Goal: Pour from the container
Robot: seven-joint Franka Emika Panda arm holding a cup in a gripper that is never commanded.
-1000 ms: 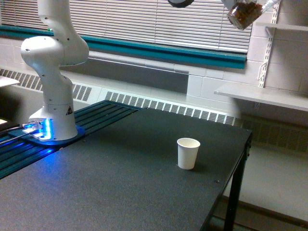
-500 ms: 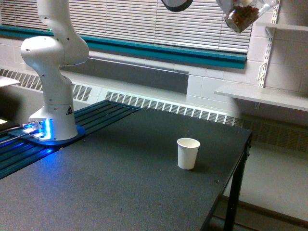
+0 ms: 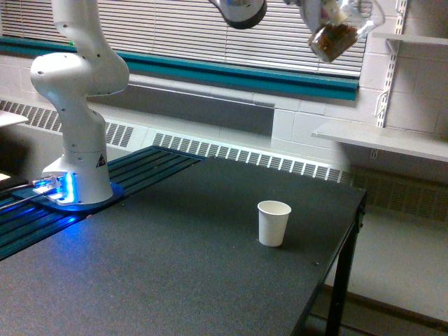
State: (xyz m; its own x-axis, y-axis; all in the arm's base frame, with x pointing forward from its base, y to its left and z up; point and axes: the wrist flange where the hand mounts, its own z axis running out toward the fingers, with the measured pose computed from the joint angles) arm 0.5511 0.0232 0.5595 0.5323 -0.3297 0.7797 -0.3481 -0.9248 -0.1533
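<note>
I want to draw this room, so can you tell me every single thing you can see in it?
Clear container: one, see-through with brown nuts inside, tilted, high up at the top of the view.
Paper cup: one, white, upright on the table, toward the exterior view's right.
Table: one, black, filling the lower part of the view.
Window blinds: one set, white, along the back wall.
Shelves: two, white, on the wall at the exterior view's right.
Robot arm: one, white, base glowing blue, at the exterior view's left.
Gripper: one, at the top edge, holding the container; its fingers are mostly cut off.
</note>
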